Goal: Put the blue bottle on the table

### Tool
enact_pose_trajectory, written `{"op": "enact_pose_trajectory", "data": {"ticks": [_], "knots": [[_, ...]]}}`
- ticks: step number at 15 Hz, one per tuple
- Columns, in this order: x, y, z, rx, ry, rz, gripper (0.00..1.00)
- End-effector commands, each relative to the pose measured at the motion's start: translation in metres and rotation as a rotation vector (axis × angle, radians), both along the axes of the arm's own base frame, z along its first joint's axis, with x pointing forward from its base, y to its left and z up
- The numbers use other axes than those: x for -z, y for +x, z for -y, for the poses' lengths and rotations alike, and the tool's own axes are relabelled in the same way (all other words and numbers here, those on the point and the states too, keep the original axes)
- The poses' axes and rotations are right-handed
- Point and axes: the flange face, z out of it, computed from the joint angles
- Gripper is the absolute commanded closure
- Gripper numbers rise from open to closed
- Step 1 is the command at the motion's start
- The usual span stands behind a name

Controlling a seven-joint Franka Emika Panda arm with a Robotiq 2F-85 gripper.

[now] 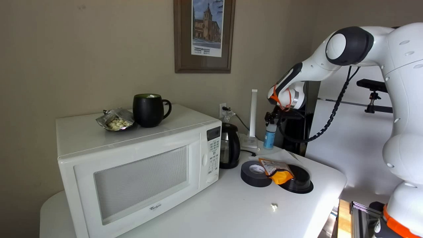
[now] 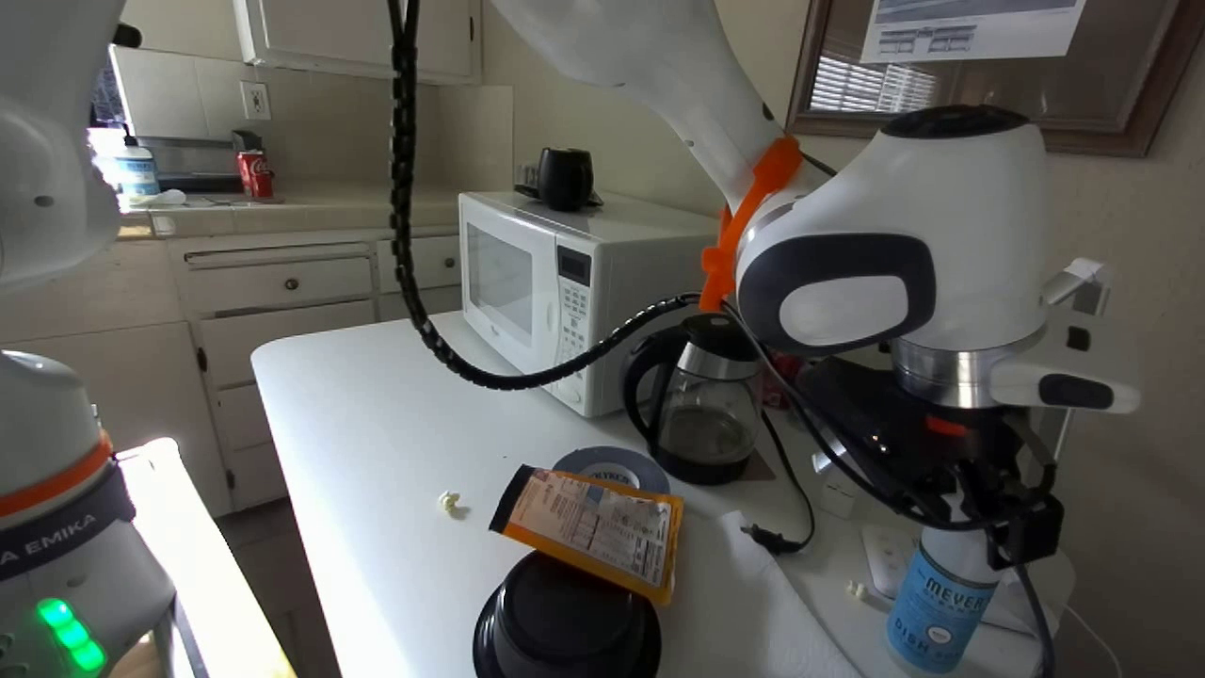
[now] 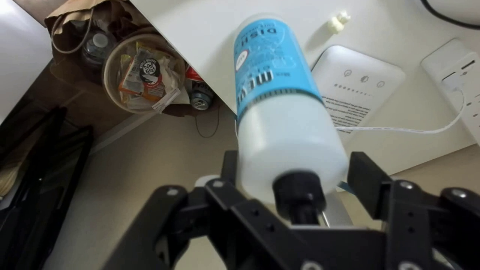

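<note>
I have the gripper (image 3: 294,165) opening around the blue bottle (image 3: 279,101), pads (image 3: 365,174) on both sides, just beside the white lamp base (image 3: 356,82), at the wall-side corner of the table (image 1: 238,208) farther from the microwave (image 1: 138,165). I take this for the set-down, though I can't tell whether the bottle's bottom touches the tabletop. Next I need to let it settle level, inside the end edge, then finish spreading the pads evenly and rise straight off.

The arm (image 1: 400,76) arches over to a bent wrist (image 2: 974,235), jaws aimed downward and opening.
</note>
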Motion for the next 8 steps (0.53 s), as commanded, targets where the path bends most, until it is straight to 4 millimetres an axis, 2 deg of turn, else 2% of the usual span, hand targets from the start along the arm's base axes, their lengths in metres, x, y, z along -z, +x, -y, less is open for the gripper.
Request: {"op": "enact_pose_trajectory", "data": {"ticks": [1,5,8], "knots": [[0.007,-0.002,0.003,0.011,-0.009,-0.005,0.0],[-0.001,-0.008,0.001,0.007,-0.007,-0.009,0.0],[-0.025,-0.023,-0.006,-0.029,-0.016,0.011,0.01]]}}
